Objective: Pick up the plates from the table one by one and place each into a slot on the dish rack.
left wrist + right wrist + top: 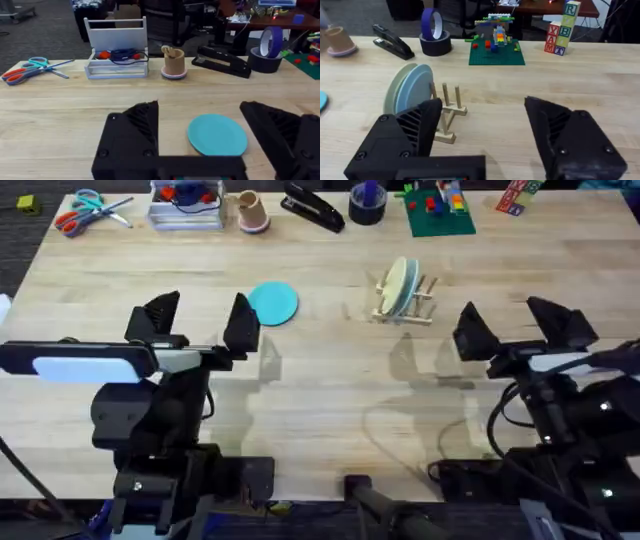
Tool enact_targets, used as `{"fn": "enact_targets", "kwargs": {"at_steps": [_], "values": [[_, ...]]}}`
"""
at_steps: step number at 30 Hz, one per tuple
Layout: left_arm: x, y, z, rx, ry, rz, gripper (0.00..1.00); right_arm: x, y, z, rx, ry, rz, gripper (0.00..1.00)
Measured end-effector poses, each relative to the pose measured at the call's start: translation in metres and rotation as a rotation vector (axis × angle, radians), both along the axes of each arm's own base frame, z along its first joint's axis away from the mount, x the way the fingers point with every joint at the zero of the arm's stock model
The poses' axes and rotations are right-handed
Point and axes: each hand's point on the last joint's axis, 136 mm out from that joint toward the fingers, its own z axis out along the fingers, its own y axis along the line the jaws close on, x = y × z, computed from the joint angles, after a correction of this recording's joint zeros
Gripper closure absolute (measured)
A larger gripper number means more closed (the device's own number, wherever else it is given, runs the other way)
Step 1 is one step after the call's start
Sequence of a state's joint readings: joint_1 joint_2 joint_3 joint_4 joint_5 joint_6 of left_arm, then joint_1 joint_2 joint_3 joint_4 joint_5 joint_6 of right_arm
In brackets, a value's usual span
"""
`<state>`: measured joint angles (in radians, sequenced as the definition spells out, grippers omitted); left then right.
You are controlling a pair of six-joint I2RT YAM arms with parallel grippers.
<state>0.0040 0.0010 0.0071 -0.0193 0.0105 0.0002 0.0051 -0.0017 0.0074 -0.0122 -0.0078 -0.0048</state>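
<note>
A turquoise plate (272, 303) lies flat on the wooden table (320, 400), just beyond my left gripper (200, 322), which is open with nothing in it. In the left wrist view that plate (217, 134) sits between and just past the black fingers (135, 130). Two plates, one cream and one pale green (401, 286), stand on edge in slots of the dish rack (408, 308). My right gripper (510, 325) is open to the right of the rack. Its wrist view shows the standing plates (410, 90) and free pegs of the rack (449, 107).
Along the far edge lie scissors (88, 210), a clear tray (186, 205), a small cup (251, 210), a black stapler (313, 207), a tape roll (367, 202), a green brick plate (438, 210) and letter blocks (515, 197).
</note>
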Motion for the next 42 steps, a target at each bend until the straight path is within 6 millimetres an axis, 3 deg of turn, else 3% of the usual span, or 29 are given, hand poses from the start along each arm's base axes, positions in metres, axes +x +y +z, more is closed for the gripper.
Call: {"fn": "enact_targets", "kwargs": {"at_steps": [16,19,27,35,42], "values": [[-0.004,0.000,-0.006,0.000,0.073,0.000,0.007,-0.005,0.001,0.001,-0.002,0.049,0.005,0.009],[-0.012,0.000,0.013,0.000,0.086,0.000,0.007,-0.013,0.001,0.009,-0.002,0.094,0.008,0.009],[-0.053,0.000,0.092,0.000,0.068,0.000,0.007,-0.049,0.001,0.068,-0.016,0.110,0.011,0.009],[-0.074,0.000,0.132,-0.001,0.232,0.000,0.007,-0.070,0.002,0.092,-0.053,0.295,0.025,0.009],[-0.072,0.000,0.154,-0.002,0.423,0.000,0.007,-0.059,0.002,0.118,-0.072,0.447,0.038,0.009]]}}
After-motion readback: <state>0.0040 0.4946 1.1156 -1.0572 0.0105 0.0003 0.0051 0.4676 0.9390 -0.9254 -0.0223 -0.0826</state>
